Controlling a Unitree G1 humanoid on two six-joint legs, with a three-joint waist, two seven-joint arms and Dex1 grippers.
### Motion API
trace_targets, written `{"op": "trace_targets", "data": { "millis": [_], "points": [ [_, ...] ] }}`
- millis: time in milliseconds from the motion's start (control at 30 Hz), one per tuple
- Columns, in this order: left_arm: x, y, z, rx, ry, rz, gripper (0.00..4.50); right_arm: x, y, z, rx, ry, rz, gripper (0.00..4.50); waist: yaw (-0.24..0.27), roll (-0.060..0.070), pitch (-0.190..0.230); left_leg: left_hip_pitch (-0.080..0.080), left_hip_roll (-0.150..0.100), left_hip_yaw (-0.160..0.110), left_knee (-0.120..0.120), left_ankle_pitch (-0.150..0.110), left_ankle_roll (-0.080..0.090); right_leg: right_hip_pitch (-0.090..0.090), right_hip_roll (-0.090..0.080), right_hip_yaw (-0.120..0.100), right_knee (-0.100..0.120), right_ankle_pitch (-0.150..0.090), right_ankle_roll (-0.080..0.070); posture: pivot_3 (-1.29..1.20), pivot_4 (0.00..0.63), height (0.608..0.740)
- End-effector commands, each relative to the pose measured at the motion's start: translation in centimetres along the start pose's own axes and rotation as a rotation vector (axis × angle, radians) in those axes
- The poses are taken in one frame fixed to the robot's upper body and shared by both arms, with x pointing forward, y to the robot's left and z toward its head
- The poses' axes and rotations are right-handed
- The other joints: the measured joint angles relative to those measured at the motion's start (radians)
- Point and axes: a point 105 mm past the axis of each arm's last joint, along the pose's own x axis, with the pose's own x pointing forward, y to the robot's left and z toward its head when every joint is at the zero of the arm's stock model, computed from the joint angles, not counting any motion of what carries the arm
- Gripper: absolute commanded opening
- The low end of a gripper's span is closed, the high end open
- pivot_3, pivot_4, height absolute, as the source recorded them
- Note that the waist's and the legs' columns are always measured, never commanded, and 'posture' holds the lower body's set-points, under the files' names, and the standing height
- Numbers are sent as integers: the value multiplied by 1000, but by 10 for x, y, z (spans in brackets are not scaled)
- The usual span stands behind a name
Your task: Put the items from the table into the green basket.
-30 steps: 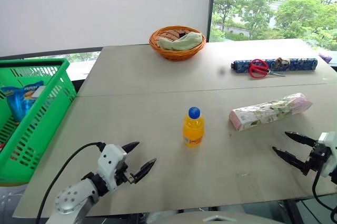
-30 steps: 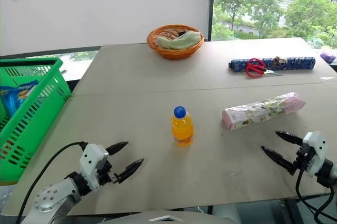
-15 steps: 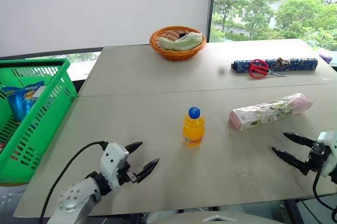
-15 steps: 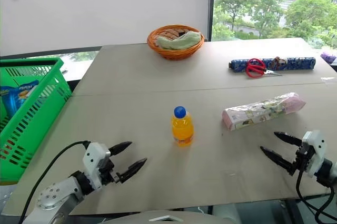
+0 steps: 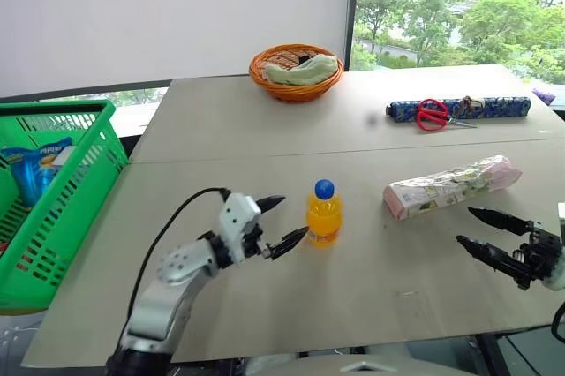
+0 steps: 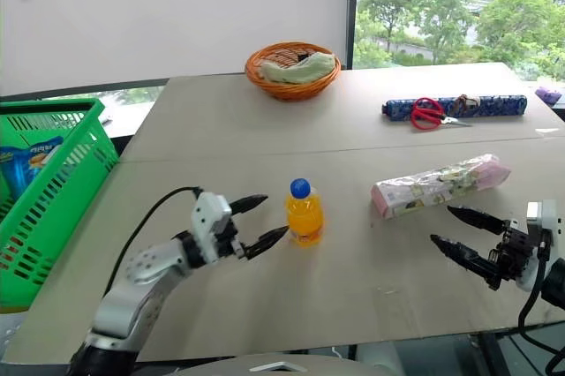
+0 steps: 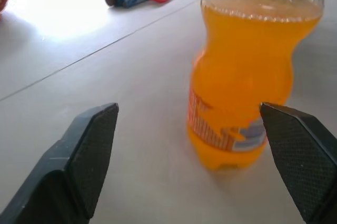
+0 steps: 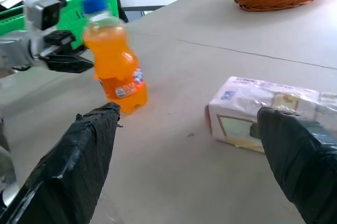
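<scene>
The orange-drink bottle (image 5: 324, 214) stood upright on the table (image 5: 265, 297), about midway between its left and right edges and on the near side of the seam that crosses the top. The left gripper (image 5: 277, 222) hung just to the left of the bottle with its two black fingers spread wide and holding nothing. One fingertip (image 5: 298, 234) lay right beside the bottle's lower body, though contact could not be made out. The other fingertip (image 5: 275, 201) stood clear of it, up at about cap height. In the left wrist view the bottle (image 7: 245, 77) sat off toward one finger rather than centred in the gap, and the tabletop showed between the fingers.

The long packet (image 5: 450, 186) lay flat near the right edge of the table, its pink end turned toward that edge and angled slightly away from the near edge. The right gripper (image 5: 481, 233) hovered close to the near right corner, fingers parted and empty, with the packet just beyond them and not between them. In the right wrist view the packet's square end (image 8: 239, 116) lay nearer one finger.

The green basket (image 5: 62, 195) stood off the table's left edge with a blue packet (image 5: 33, 166) inside.
</scene>
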Motion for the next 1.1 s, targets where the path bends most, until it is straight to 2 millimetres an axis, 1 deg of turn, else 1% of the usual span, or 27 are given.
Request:
{"op": "trace_targets", "data": {
  "millis": [33,133,300,400,500,667,767,800,833,933,1000,1100],
  "points": [
    [9,-4,5,33,-17,-83,4431,5,10,24,-57,-41,22,4500,-13,0,0,0,0,0,0,0,0,0,0,0,0,0,0,-82,0,740],
    [16,-7,3,30,-7,-151,4431,8,13,29,-66,-47,25,4500,-27,0,0,0,0,0,0,0,0,0,0,0,0,0,0,-89,0,740],
    [27,-10,2,45,14,-209,4431,12,15,28,-66,-45,27,4500,-41,0,0,0,0,1,1,0,0,1,0,0,0,0,0,-104,0,740],
    [32,-13,1,38,35,-232,4431,13,15,27,-64,-42,24,4500,-46,0,0,0,0,1,1,0,0,0,0,1,0,1,1,-109,0,740],
    [38,-12,-1,53,65,-236,4431,16,16,27,-64,-42,27,4500,-51,0,0,0,0,1,1,0,0,0,0,1,0,2,3,-115,0,740],
    [44,-10,0,43,49,-232,4431,19,18,25,-68,-13,49,4500,-60,0,0,0,0,1,1,0,0,1,0,1,0,2,4,-116,0,740],
    [45,-9,1,23,29,-218,3601,19,17,23,-72,-2,52,4500,-65,-1,0,0,0,1,1,0,0,1,0,2,0,3,4,-114,0,740],
    [45,-9,1,21,24,-218,3161,18,17,23,-72,1,55,4500,-65,0,0,0,0,1,1,0,0,1,0,2,0,3,4,-114,0,740],
    [45,-9,2,20,20,-212,3040,18,17,23,-72,2,57,4500,-64,0,0,0,0,1,1,0,0,1,0,2,0,3,4,-114,0,740],
    [45,-3,2,15,13,-162,3040,19,17,23,-71,2,65,4500,-64,0,0,0,0,1,1,0,0,1,0,2,0,3,4,-114,0,740],
    [42,8,1,32,18,-88,3040,19,17,23,-72,5,74,4500,-63,0,0,0,0,1,1,0,0,1,0,2,0,3,4,-95,0,740],
    [30,43,2,19,15,138,3040,25,18,27,-83,-5,101,4500,-65,-1,0,1,0,1,1,0,0,1,0,2,0,3,4,-82,0,740]
  ]
}}
